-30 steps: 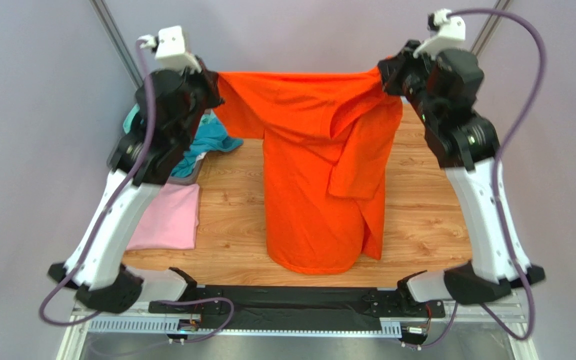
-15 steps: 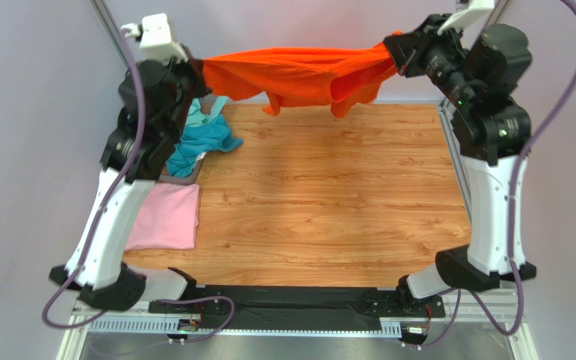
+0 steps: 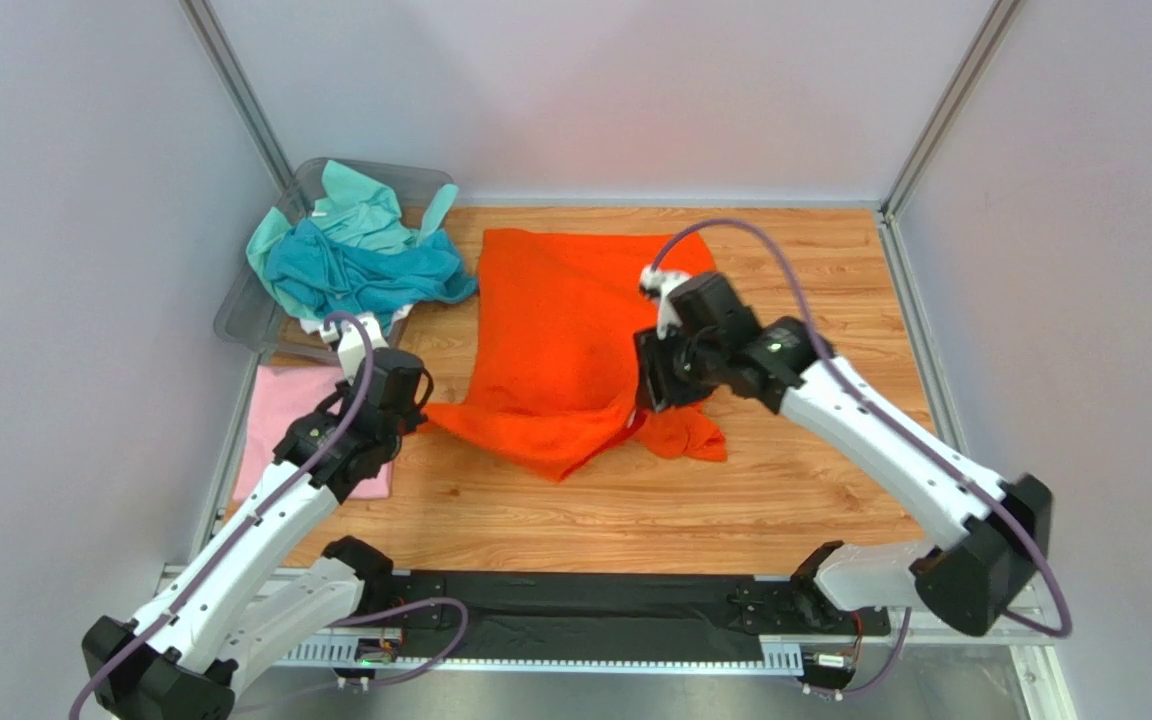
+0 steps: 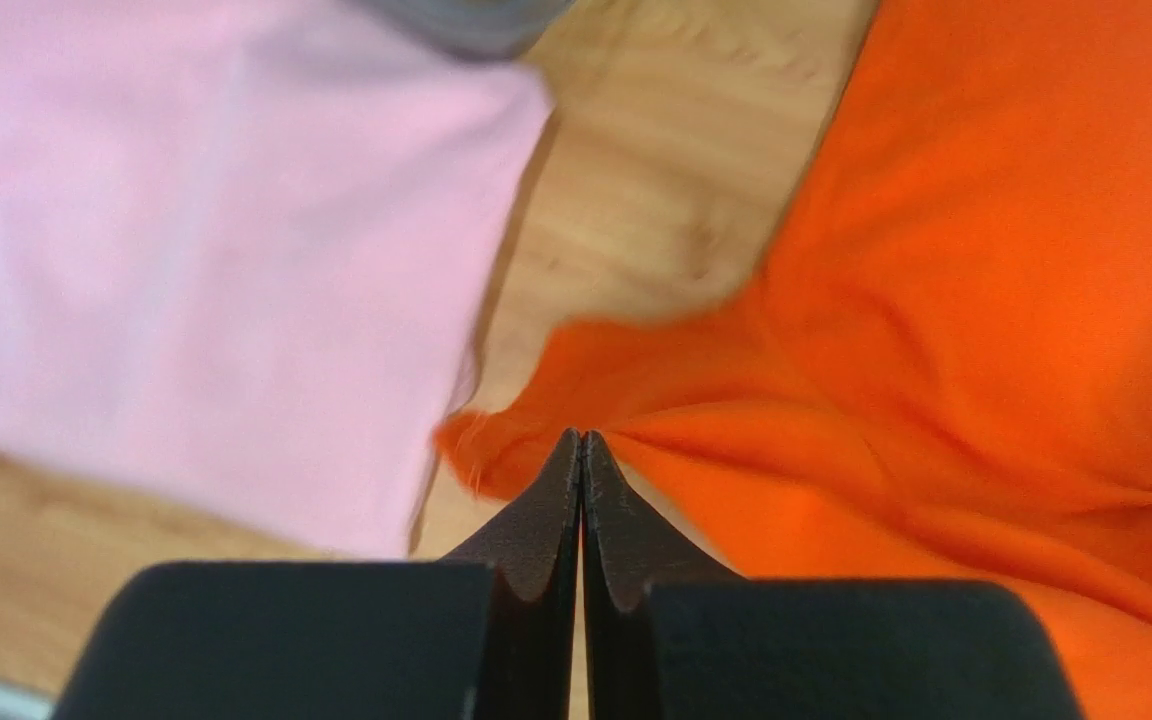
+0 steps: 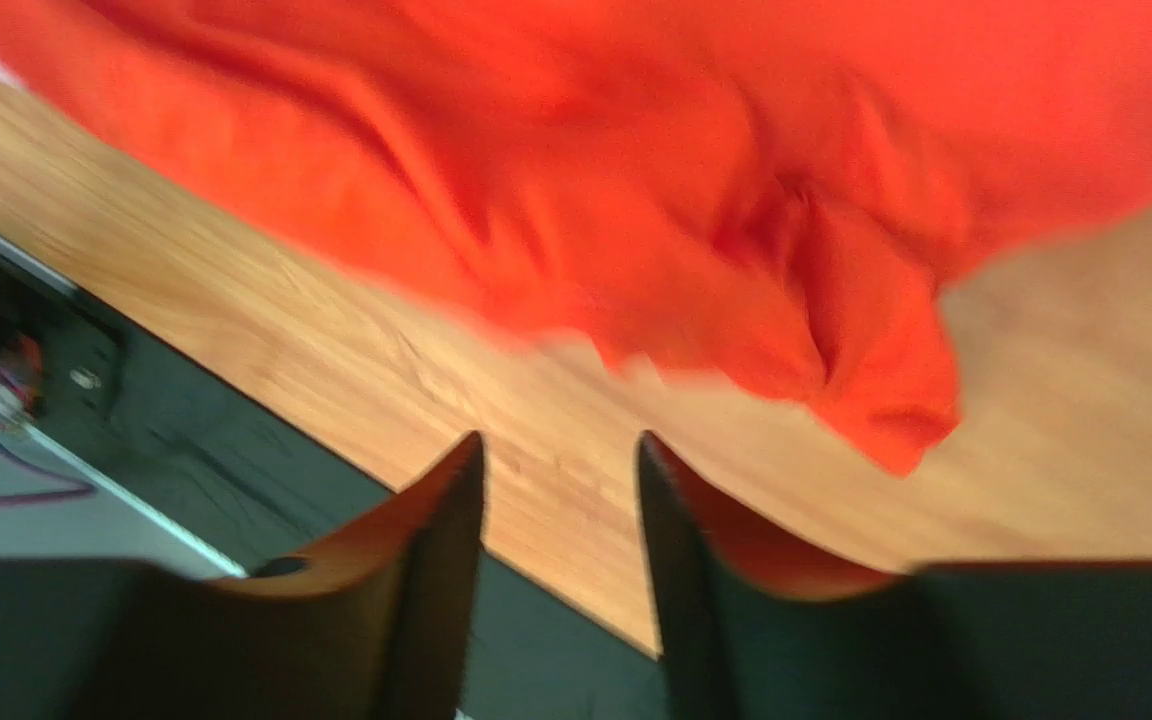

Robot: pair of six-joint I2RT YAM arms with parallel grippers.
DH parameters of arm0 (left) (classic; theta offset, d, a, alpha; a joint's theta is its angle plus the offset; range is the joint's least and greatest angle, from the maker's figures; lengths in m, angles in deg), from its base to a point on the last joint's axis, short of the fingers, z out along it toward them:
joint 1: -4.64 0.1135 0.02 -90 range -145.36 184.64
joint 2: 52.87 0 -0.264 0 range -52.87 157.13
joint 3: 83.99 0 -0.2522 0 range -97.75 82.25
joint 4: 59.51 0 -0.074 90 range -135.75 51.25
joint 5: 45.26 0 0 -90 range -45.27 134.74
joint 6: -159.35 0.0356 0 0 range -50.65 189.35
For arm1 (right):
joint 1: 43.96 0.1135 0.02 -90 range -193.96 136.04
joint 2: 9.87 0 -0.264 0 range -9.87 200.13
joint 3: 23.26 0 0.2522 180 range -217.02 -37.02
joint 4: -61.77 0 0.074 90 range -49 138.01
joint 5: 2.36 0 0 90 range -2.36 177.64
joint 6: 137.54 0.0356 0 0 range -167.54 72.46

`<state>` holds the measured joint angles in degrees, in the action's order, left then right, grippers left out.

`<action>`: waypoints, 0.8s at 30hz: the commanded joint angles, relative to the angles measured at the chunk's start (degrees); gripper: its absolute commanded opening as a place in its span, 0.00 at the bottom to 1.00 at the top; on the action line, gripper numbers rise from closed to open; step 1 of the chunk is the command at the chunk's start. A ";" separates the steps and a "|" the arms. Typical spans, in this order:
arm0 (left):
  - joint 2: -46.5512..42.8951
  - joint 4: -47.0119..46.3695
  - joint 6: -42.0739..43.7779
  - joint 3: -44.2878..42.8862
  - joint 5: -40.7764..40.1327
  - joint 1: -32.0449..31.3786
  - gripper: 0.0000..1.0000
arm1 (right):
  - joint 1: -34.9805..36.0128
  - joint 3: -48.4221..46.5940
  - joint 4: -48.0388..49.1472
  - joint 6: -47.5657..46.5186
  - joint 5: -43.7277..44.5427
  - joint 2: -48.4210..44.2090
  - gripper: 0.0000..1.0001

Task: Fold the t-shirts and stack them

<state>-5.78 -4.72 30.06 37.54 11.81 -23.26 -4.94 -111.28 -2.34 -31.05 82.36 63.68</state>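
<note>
Pinching one corner of the orange t-shirt (image 3: pixel 560 338), the left gripper (image 4: pixel 582 443) is clamped tight, while the right gripper (image 5: pixel 555 450) hangs parted over the wooden table (image 3: pixel 808 270), holding nothing.

This is a robot test lab. 2 robot arms, the left arm (image 3: pixel 259 525) and the right arm (image 3: pixel 883 443), are bolted to a black rail (image 3: pixel 597 600) at the near edge of a wood desk (image 3: pixel 778 495). Plain grey walls (image 3: pixel 71 225) and metal posts (image 3: pixel 244 90) box it in. Purple cables (image 3: pixel 755 240) loop off the arms.
</note>
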 commanded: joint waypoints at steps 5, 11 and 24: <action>-0.51 9.84 -12.99 -2.31 -5.92 0.48 0.36 | 1.93 6.76 4.64 4.25 0.61 3.44 0.99; 2.65 10.03 -12.75 -4.24 -1.89 0.48 0.86 | 1.67 10.88 4.91 6.88 5.79 -1.57 1.00; 4.06 -5.51 -3.34 1.01 19.90 0.39 1.00 | -10.19 25.90 4.20 16.30 10.82 -8.78 1.00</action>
<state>-1.52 -2.47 22.76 36.10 22.63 -22.98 -12.72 -88.41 1.13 -17.56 91.72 56.84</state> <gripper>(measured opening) 0.993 0.998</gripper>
